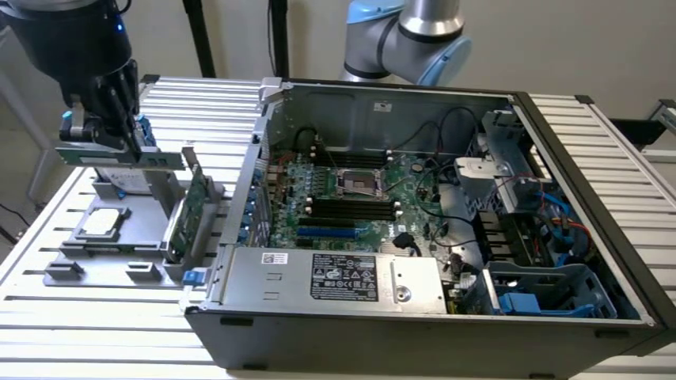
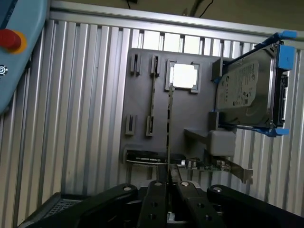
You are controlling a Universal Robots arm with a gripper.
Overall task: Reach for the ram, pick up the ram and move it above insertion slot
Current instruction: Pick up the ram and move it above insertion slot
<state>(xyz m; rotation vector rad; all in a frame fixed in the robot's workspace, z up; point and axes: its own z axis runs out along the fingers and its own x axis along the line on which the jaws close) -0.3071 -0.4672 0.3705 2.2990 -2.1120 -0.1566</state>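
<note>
The ram (image 1: 148,159) is a thin green stick held level in the air above the grey holder plate (image 1: 106,257) at the exterior view's left. My gripper (image 1: 104,141) is shut on it from above. In the wrist view the ram (image 2: 169,128) shows edge-on as a thin line running out from between the black fingers (image 2: 156,199), with my gripper (image 2: 169,184) closed around it. The black memory slots (image 1: 349,209) lie on the motherboard inside the open computer case (image 1: 423,317), well toward the exterior view's right of the gripper.
On the holder plate (image 2: 142,95) sit a square processor (image 1: 103,222) (image 2: 184,76), an upright green expansion card (image 1: 190,215) (image 2: 199,165) and a silver hard drive with blue rails (image 2: 249,90). The case wall (image 1: 253,158) stands between holder and motherboard. A ribbed aluminium table (image 1: 63,317) lies beneath.
</note>
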